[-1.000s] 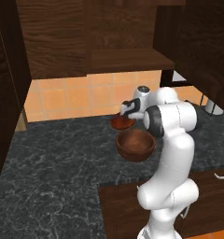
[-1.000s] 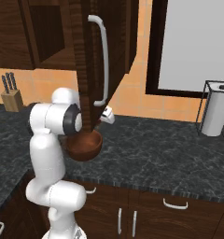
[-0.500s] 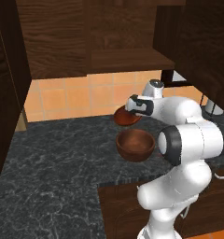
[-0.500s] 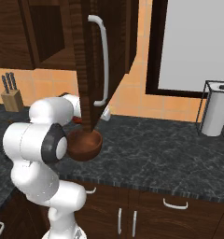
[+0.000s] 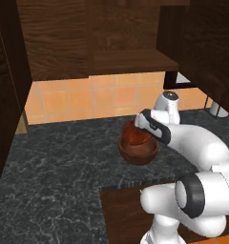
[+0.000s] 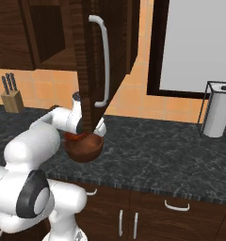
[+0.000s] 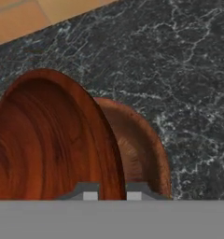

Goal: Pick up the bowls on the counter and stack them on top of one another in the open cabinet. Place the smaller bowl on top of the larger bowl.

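- The knife block (image 6: 12, 96) stands on the counter (image 6: 152, 153) far to the left of the larger bowl (image 6: 84, 148), against the tiled wall.
- The hand (image 5: 144, 125) is closed on the rim of the smaller bowl (image 5: 136, 136), a finger (image 7: 89, 191) on either side, holding it just above the larger bowl.
- The larger bowl rests on the counter below the open cabinet (image 5: 130, 62).
- The paper towel holder (image 6: 217, 111) stands far right of the larger bowl.
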Controlling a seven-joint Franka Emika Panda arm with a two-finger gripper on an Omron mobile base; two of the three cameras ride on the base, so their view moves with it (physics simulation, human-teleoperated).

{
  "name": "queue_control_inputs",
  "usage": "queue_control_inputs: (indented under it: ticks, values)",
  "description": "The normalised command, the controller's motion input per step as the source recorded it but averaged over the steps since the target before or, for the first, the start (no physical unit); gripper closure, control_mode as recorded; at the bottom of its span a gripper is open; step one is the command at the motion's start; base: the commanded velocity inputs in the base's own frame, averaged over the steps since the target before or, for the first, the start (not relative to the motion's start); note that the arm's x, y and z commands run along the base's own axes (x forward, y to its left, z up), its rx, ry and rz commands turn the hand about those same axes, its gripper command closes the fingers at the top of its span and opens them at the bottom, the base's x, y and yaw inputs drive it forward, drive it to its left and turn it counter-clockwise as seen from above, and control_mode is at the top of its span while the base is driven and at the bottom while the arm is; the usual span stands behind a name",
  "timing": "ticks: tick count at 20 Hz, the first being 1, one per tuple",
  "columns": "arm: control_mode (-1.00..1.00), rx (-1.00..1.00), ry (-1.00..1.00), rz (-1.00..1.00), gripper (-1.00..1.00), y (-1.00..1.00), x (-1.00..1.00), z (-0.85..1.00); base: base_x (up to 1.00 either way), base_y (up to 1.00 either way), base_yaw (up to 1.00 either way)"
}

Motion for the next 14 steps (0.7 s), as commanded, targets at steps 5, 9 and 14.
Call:
queue_control_inputs:
  ticks: [5,9,14]
  values:
    - [-1.0,-0.11,0.25,0.0,1.0,0.0,-0.15,-0.46,0.0,0.0,0.0]
    - [-1.0,-0.01,0.04,0.0,1.0,0.01,0.14,-0.09,0.0,0.0,0.0]
    - [-1.0,0.0,0.01,0.0,-1.0,0.03,0.12,0.01,0.0,0.0,0.0]
